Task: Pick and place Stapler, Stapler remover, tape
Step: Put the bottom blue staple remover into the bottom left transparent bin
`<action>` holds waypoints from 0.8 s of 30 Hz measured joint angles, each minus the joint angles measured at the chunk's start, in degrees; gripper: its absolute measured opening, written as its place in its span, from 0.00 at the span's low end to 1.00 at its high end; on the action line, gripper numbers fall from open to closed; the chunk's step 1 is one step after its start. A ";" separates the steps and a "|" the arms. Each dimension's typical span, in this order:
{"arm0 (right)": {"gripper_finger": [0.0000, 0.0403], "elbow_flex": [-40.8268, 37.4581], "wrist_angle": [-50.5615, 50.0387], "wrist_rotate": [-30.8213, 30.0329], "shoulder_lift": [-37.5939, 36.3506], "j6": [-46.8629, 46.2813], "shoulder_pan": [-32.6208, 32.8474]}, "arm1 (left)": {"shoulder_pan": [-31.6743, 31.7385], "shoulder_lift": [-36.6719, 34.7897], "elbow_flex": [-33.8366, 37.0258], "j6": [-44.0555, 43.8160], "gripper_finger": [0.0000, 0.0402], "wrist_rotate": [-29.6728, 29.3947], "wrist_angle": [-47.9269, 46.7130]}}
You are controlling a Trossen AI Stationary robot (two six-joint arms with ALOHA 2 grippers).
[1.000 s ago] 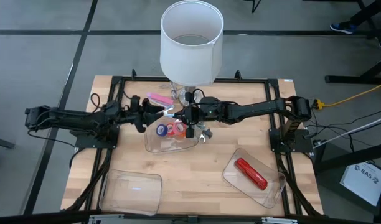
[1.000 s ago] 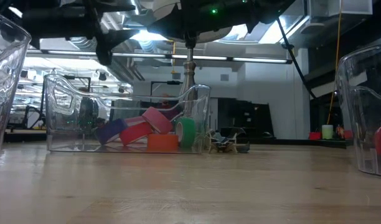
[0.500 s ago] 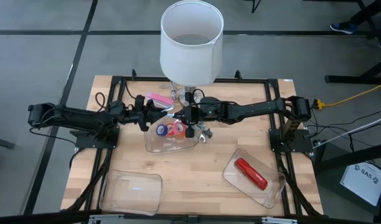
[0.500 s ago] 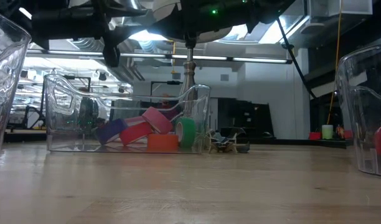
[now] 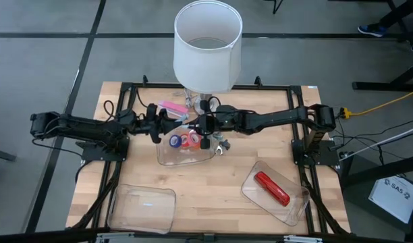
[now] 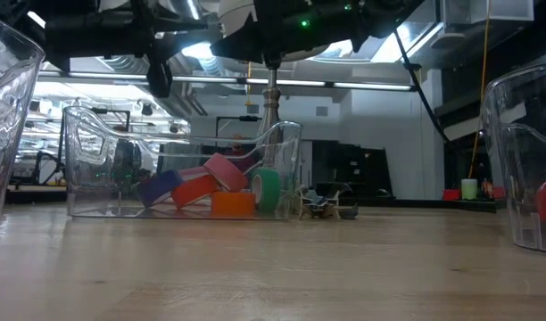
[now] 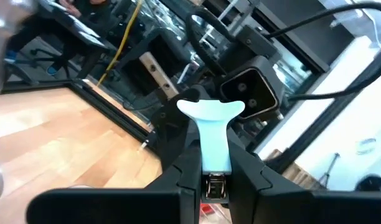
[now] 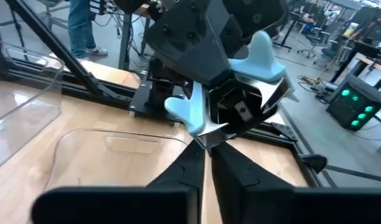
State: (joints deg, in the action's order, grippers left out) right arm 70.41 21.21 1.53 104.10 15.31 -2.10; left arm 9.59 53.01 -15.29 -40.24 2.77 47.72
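Handover step: the stapler remover hangs above the tape tray's 12 o'clock rim, left hand clenched on its blue grip, right hand pinching its claws; next, probably, right releases.

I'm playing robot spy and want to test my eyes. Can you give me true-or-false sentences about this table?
1. The red stapler lies in a clear tray on the right arm's side. True.
2. The tape rolls sit on bare wood. False: they lie inside the clear middle container.
3. The left gripper holds a light blue staple remover. True.
4. The front-left tray is full of staplers. False: no stapler is in it.
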 joint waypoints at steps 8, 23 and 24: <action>0.30 0.00 -1.77 0.41 0.10 -4.39 0.06 | 2.29 -1.25 -0.02 2.06 0.09 4.62 0.13; 0.51 0.00 -6.00 0.34 0.12 -10.64 0.06 | 0.90 -3.45 -7.48 16.19 0.09 15.95 -21.60; 0.51 0.00 -5.90 0.34 0.12 -10.67 0.06 | 0.17 -3.45 -9.15 18.19 0.09 16.48 -24.95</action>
State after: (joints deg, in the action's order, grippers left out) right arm 70.41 15.31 1.87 104.22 4.64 -2.04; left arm 9.75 49.56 -24.44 -22.05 19.26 22.77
